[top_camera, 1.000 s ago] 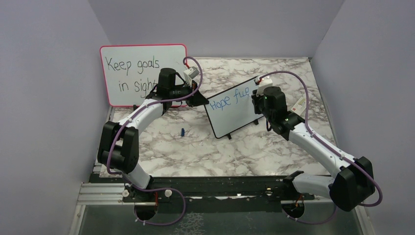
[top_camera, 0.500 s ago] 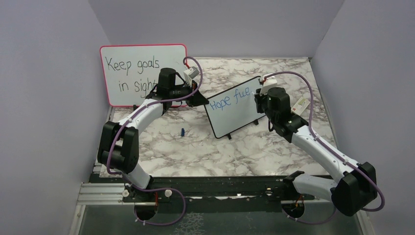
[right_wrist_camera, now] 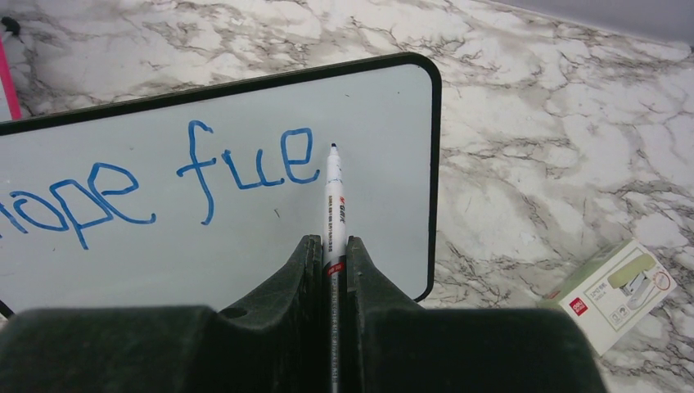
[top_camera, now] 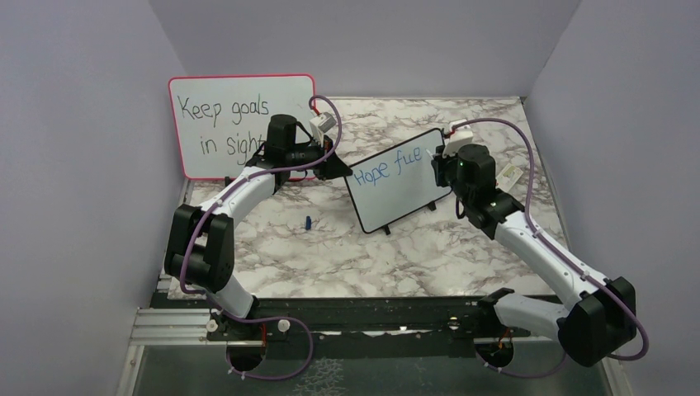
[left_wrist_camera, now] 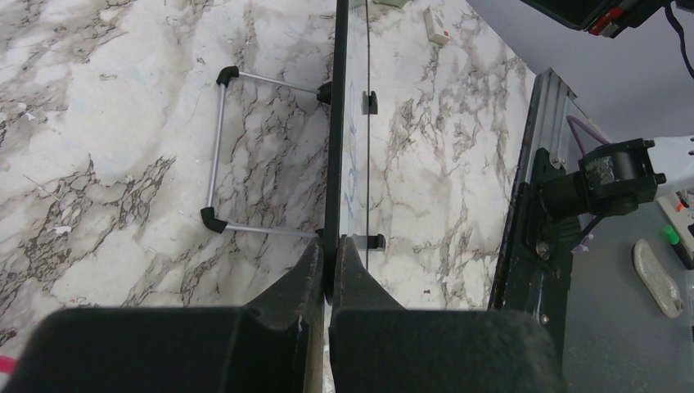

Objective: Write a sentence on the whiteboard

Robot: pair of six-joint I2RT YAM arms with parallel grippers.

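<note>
The whiteboard [top_camera: 396, 194] stands propped mid-counter [top_camera: 330, 247], its frame edge clamped by the closed left claw [left_wrist_camera: 330, 246]. The right claw [right_wrist_camera: 331, 246], closed on a blue marker [right_wrist_camera: 334, 196], has risen slightly in the last second. The sentence [right_wrist_camera: 164, 180] reads "Hope fue", and the tip sits just past the "e", apparently placed for the next letter.

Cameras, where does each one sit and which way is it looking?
Top external: high above and behind the bases, looking down at the table; the left arm and right arm show whole, the whiteboard between them.
Left wrist: on the left arm, looking along the whiteboard's edge; the left gripper pinches its frame.
Right wrist: on the right arm, facing the whiteboard's front; the right gripper holds the marker by the sentence.
Shared: top external and right wrist both show the sentence.
</note>
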